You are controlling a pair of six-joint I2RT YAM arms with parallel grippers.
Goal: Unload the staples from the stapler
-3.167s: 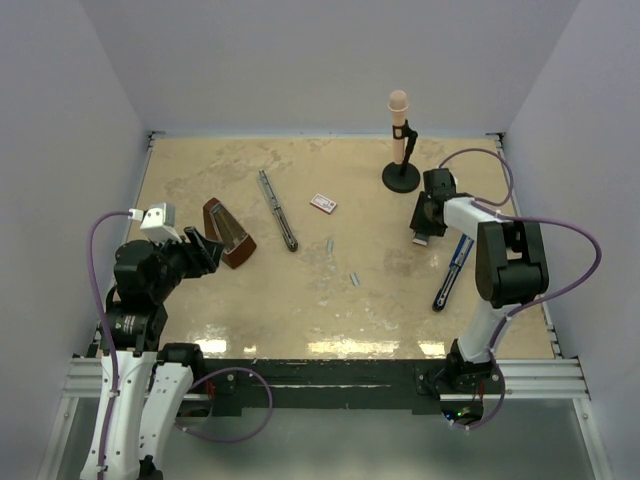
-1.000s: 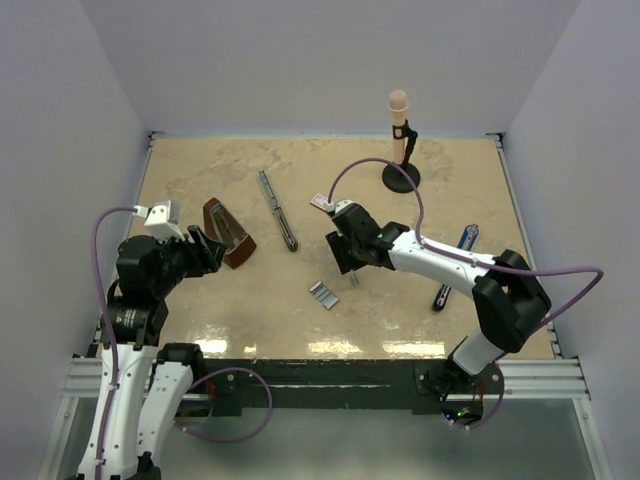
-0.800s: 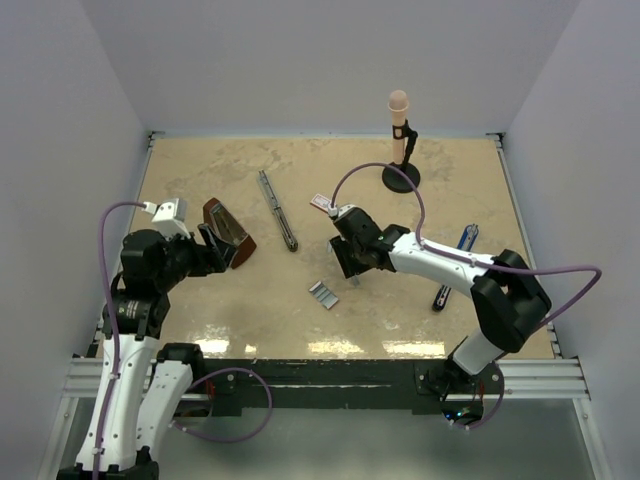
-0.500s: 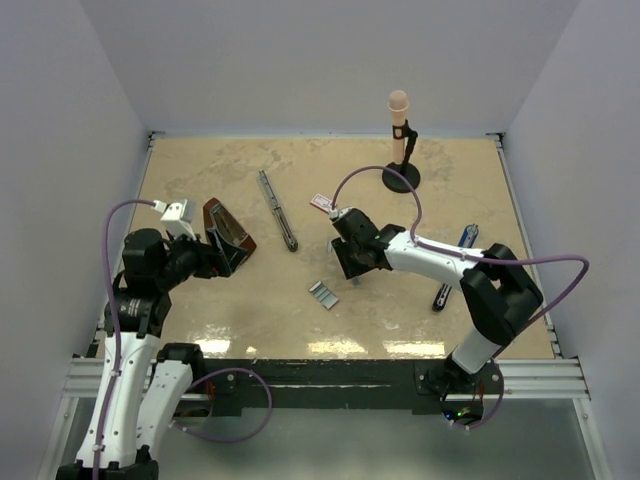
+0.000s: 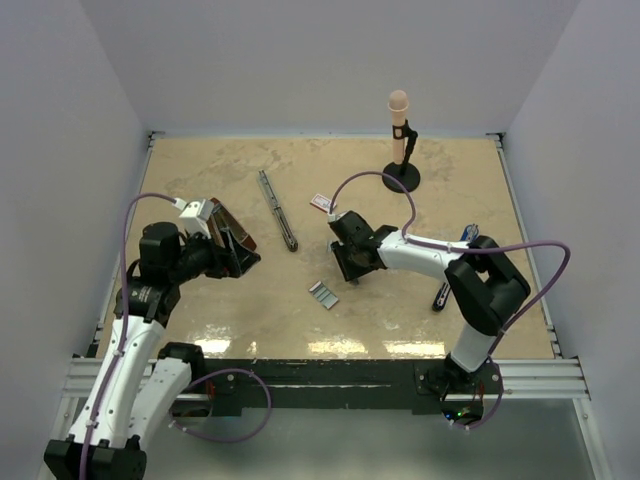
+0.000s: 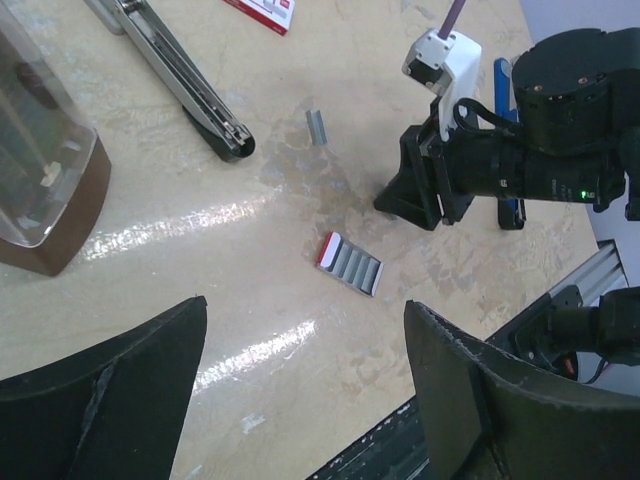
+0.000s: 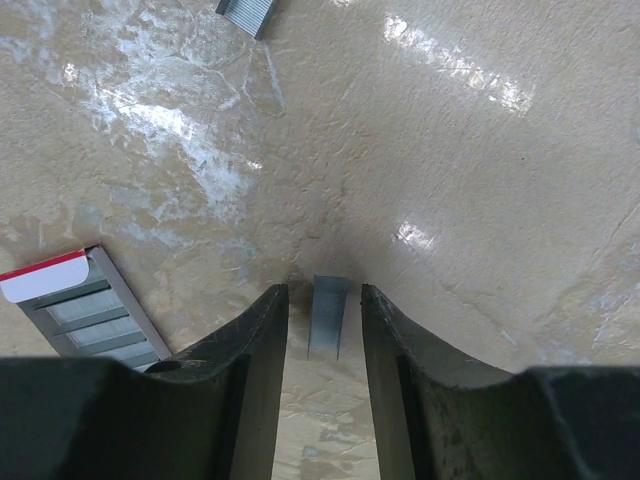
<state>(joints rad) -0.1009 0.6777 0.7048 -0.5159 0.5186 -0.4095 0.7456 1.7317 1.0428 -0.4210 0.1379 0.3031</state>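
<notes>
On the tan surface (image 5: 200,170) the stapler (image 5: 277,210) lies opened out, well apart from the right fingers (image 7: 250,370). The left fingers (image 6: 100,400) hang wide and empty. The ribbed staples (image 7: 90,305) lie just beside the right fingers, which stand narrow astride one loose strip (image 7: 327,318), not touching it. Closing off-centre could flick that thin strip away or break it.

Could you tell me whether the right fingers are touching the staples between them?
No, the staples lie on the table between the right fingers with a gap on each side.
</notes>
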